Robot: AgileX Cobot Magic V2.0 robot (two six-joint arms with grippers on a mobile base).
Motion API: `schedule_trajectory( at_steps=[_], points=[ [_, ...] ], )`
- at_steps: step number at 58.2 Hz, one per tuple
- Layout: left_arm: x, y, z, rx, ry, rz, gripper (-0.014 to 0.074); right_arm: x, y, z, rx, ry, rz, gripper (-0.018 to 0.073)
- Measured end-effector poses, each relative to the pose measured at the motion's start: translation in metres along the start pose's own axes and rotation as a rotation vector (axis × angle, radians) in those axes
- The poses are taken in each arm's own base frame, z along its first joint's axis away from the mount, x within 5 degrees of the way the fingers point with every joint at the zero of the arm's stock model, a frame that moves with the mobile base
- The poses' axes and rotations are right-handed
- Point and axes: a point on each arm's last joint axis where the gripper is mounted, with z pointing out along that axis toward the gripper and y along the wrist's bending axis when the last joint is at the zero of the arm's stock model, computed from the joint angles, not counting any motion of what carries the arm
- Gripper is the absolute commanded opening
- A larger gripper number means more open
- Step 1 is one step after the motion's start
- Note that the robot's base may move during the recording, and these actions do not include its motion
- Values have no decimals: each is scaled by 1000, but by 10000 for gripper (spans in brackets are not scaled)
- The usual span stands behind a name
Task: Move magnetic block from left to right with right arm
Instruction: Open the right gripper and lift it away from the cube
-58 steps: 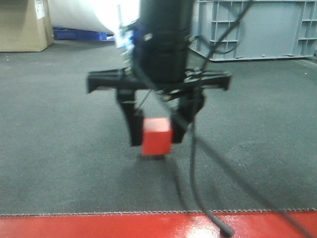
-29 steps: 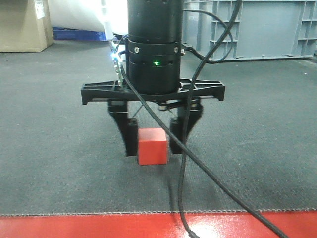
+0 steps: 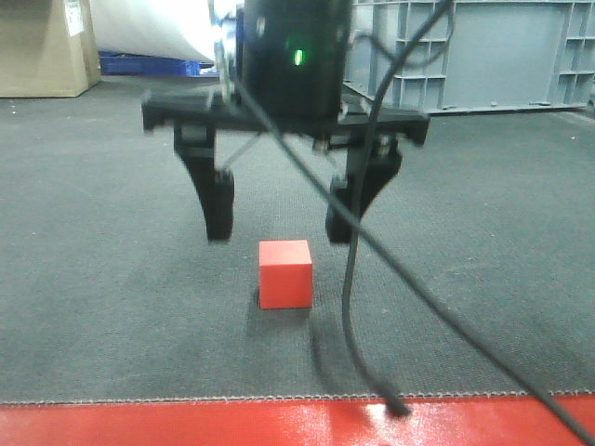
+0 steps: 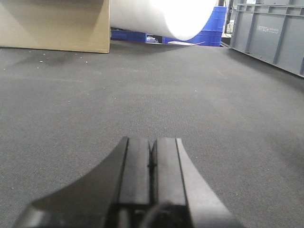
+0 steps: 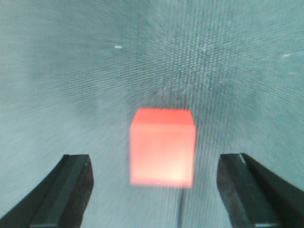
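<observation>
Magnetic block (image 3: 284, 273): a small red-orange cube is seen resting flat on the dark grey mat (image 3: 102, 279), near the mat's front edge, where a red strip of floor (image 3: 186, 423) begins. It is touched by nothing.
Right gripper (image 3: 279, 221): it is held above the block, its jaws spread wide, one finger to each side and both clear of the cube. In the right wrist view the block (image 5: 162, 146) is seen centred between the two dark fingertips (image 5: 71, 185), well apart from each.
Left gripper (image 4: 152, 156): its jaws are pressed together with nothing between them, low over bare mat.
Cable (image 3: 372, 279): a black cable is draped from the right arm down in front of the mat to the red strip.
Background: a grey crate (image 3: 474, 56) is seen at the mat's far right, a cardboard box (image 3: 42, 46) at the far left, and a white roll (image 4: 161, 16) between them.
</observation>
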Motion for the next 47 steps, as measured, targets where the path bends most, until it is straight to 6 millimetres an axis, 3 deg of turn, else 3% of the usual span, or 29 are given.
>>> schedule_trajectory(
  at_steps=[10, 22, 37, 47],
  points=[
    [0, 0, 0, 0, 0, 0, -117, 5, -9, -23, -23, -37, -30, 447],
    [0, 0, 0, 0, 0, 0, -117, 18, -53, -46, -12, -87, -26, 55],
    [0, 0, 0, 0, 0, 0, -117, 37, -119, -76, -49, -255, -73, 56],
    [0, 0, 0, 0, 0, 0, -117, 58, -161, -83, -58, -389, -164, 56]
  ],
)
